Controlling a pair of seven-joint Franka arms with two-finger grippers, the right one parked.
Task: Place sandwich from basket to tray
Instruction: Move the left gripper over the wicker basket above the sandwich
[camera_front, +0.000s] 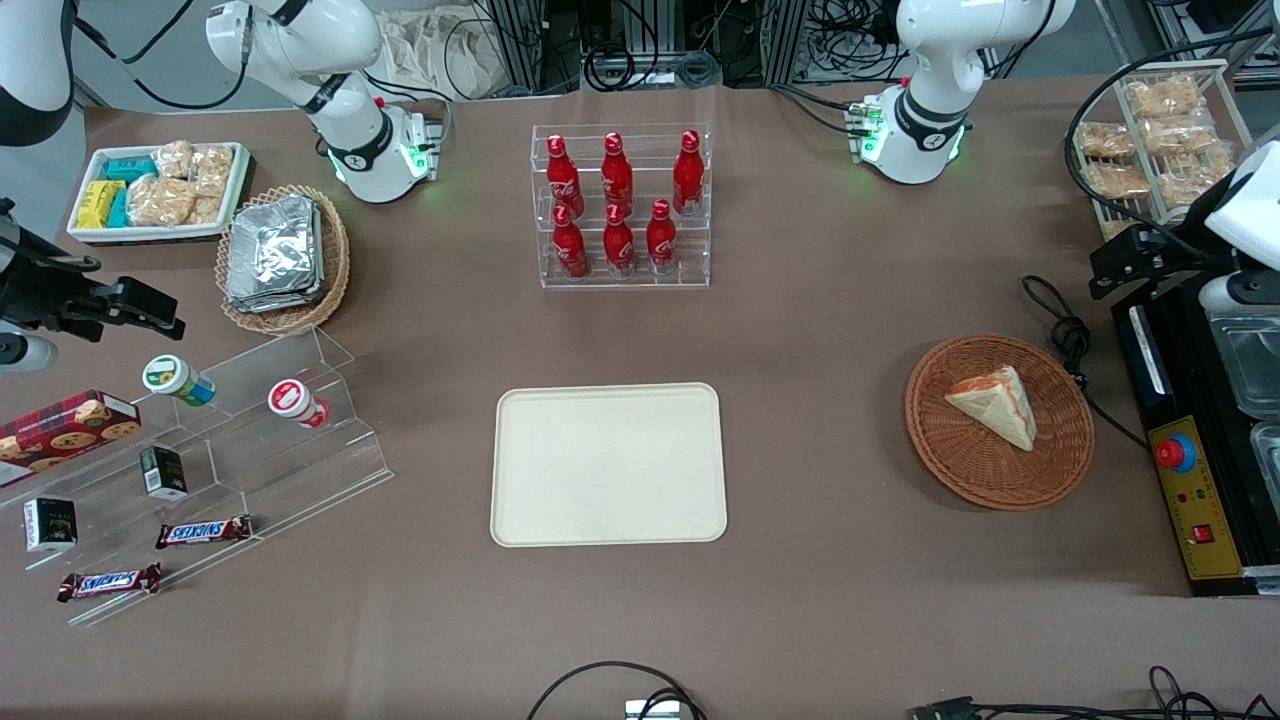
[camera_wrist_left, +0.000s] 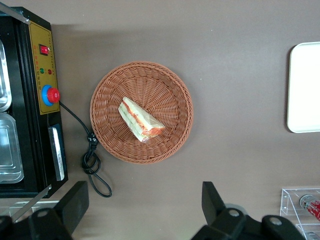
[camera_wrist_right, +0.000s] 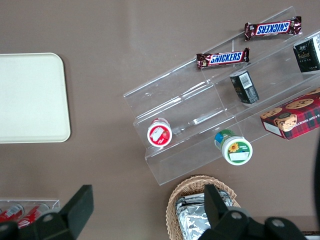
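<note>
1 sandwich (camera_wrist_left: 140, 120) lies flat in the basket (camera_wrist_left: 175, 85), directly below the gripper (camera_wrist_left: 142, 210), which hangs wide open and empty, positioned for descent.

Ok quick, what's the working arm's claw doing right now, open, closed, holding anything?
Left claw: open and empty, raised above the table near the basket; the sandwich lies in the basket, untouched.
</note>
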